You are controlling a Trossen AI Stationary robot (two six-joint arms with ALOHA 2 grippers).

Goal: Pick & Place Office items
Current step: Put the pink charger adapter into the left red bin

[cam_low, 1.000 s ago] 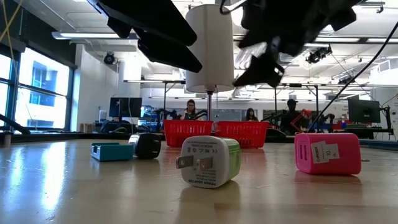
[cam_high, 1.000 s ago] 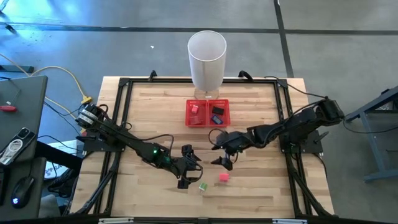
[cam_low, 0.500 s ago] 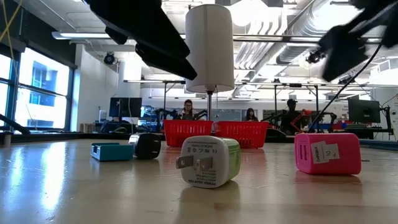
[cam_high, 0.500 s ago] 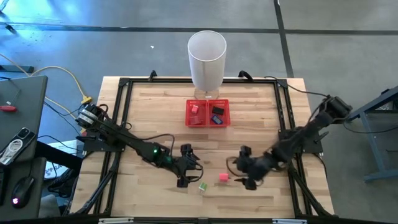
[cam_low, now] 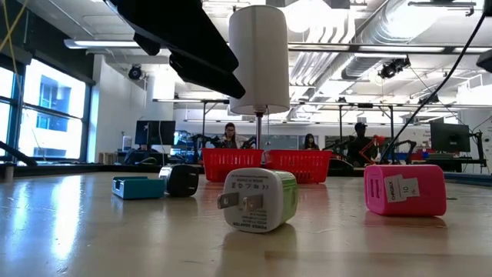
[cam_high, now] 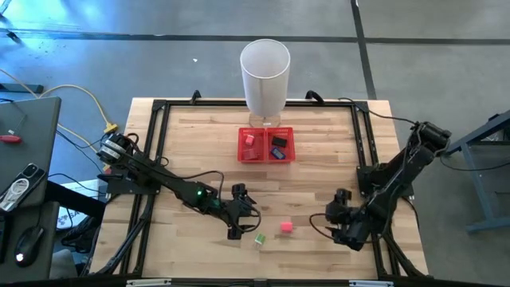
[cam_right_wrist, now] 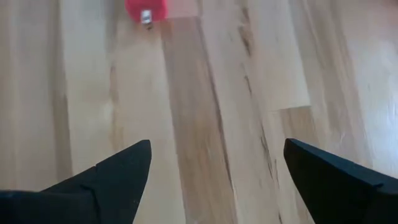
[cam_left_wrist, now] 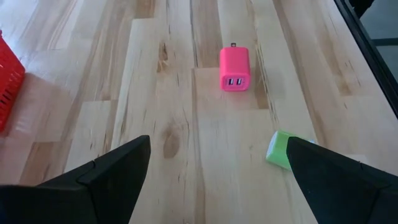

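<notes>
A: Grippers first, nearest the low camera. Left gripper (cam_high: 237, 213) is seen lower centre of the high view, fingers spread wide, nothing between them. Right gripper (cam_high: 341, 217) is seen lower right, fingers also spread apart, nothing held.

B: Nearest items?

A: Green-white charger (cam_low: 259, 200) is sat front centre of the low view, prongs pointed left. In the high view it is placed just below-right of the left gripper. Pink charger (cam_low: 404, 189) is seen at right in the low view; in the high view it lies between the two grippers, touched by neither.

B: Further back?

A: Teal-white piece (cam_low: 139, 187) and black piece (cam_low: 183, 180) are seen left of centre in the low view, just beside each other.

B: Tray?

A: Red mesh tray (cam_high: 266, 158) is placed upper centre of the high view. A red piece (cam_high: 249, 139) is held in its left compartment, a blue piece (cam_high: 280, 142) in its right. White lamp (cam_high: 265, 76) is stood just behind it.
</notes>
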